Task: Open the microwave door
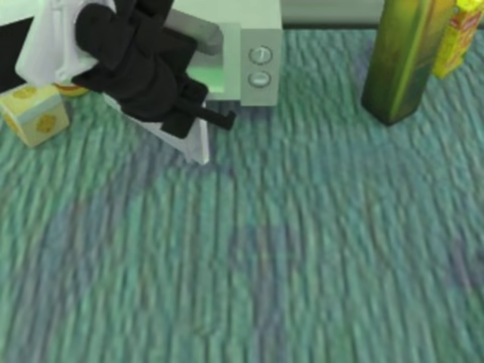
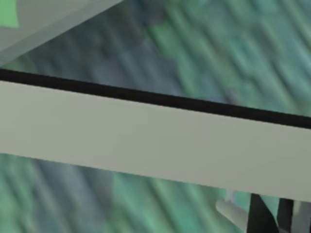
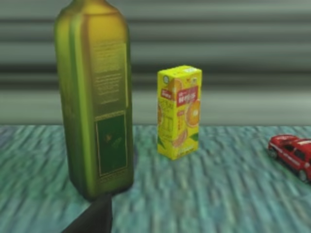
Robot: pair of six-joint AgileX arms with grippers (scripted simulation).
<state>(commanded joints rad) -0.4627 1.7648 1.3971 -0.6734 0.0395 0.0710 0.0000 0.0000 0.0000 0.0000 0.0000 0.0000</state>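
Observation:
The microwave [image 1: 257,34] stands at the table's back, its two silver knobs facing front and a strip of pale green interior showing beside them. The microwave door [image 1: 195,144] is swung out toward the front left, standing edge-on. My left arm leans over it, and my left gripper [image 1: 219,117] sits at the door's free end. In the left wrist view the door's edge [image 2: 155,136] crosses as a wide pale band. Its grey handle [image 2: 233,212] runs in behind my dark fingers [image 2: 261,221], which stand close together. Only one dark fingertip [image 3: 95,218] of my right gripper shows.
A tall green bottle [image 1: 401,57] and a yellow juice carton [image 1: 463,34] stand at the back right. A pale cube with yellow spots [image 1: 34,113] sits at the left edge. The right wrist view also shows a red toy car [image 3: 294,155].

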